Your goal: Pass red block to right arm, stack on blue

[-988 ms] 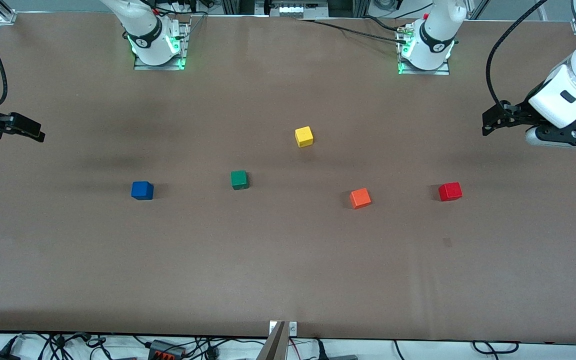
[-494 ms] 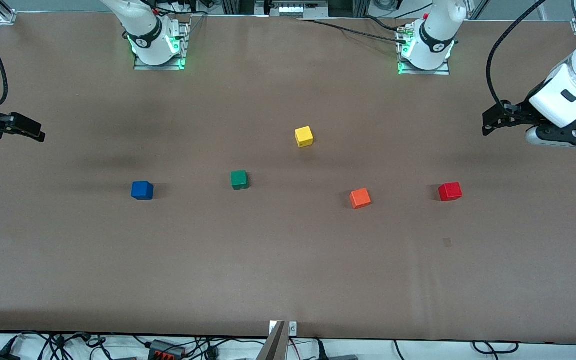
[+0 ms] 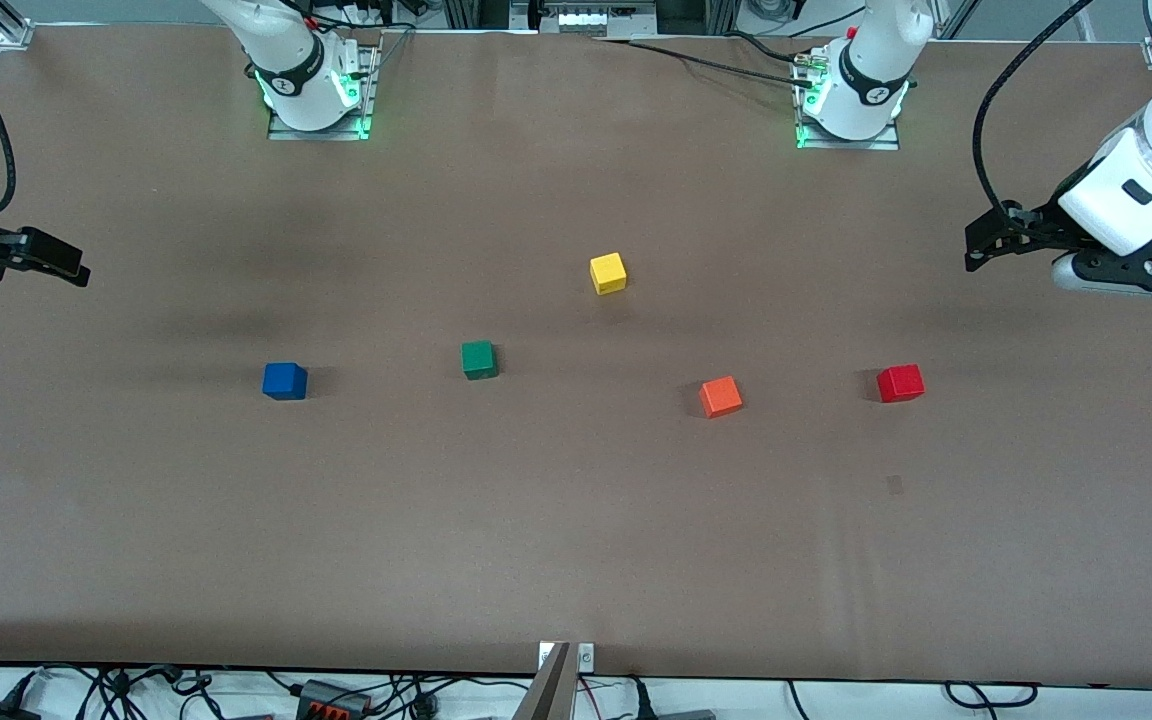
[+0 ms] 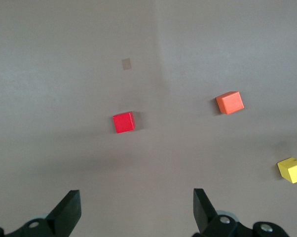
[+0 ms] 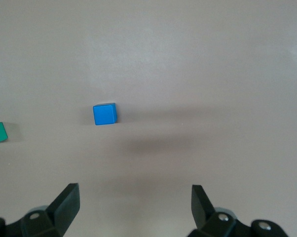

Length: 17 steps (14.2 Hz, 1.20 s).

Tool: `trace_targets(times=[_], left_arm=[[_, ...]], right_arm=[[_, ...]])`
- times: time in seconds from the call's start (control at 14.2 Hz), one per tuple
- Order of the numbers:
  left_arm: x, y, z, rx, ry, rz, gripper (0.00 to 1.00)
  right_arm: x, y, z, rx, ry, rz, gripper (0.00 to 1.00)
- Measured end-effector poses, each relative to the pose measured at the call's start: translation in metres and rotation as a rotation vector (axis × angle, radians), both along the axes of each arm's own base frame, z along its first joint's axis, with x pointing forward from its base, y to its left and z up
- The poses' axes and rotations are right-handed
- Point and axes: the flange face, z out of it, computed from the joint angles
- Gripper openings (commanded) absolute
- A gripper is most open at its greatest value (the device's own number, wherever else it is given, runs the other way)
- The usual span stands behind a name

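The red block (image 3: pixel 900 383) sits on the brown table toward the left arm's end; it also shows in the left wrist view (image 4: pixel 124 122). The blue block (image 3: pixel 284 381) sits toward the right arm's end and shows in the right wrist view (image 5: pixel 105 114). My left gripper (image 3: pixel 974 256) hangs open and empty over the table at the left arm's end, apart from the red block; its jaws stand wide in the left wrist view (image 4: pixel 136 200). My right gripper (image 3: pixel 76 270) (image 5: pixel 135 192) hangs open and empty over the right arm's end, apart from the blue block.
A dark green cube (image 3: pixel 478 359), a yellow cube (image 3: pixel 608 272) and an orange cube (image 3: pixel 721 396) sit between the blue and red blocks. The orange cube is the one closest to the red block. A small dark mark (image 3: pixel 894 485) lies on the table nearer the front camera than the red block.
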Motion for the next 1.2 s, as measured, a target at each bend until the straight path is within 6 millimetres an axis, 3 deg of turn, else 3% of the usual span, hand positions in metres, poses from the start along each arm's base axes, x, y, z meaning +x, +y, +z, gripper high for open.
trace_targets(times=[0.35, 0.56, 0.85, 1.06, 1.2], left_arm=[[0.001, 0.000, -0.001, 0.000, 0.002, -0.001, 1.00], [0.008, 0.003, -0.021, 0.002, 0.042, 0.005, 1.00], [0.036, 0.018, -0.088, 0.023, 0.138, 0.028, 1.00], [0.062, 0.056, -0.138, 0.048, 0.126, 0.074, 1.00], [0.073, 0.075, -0.183, 0.044, 0.162, 0.097, 1.00]], right_arm=[[0.005, 0.001, -0.009, -0.001, -0.021, 0.004, 1.00], [0.005, 0.005, -0.012, -0.001, -0.022, 0.010, 1.00], [0.005, 0.006, -0.012, 0.000, -0.021, 0.012, 1.00], [0.005, 0.006, -0.013, 0.000, -0.020, 0.012, 1.00], [0.006, 0.008, -0.017, 0.001, -0.012, 0.016, 1.00]])
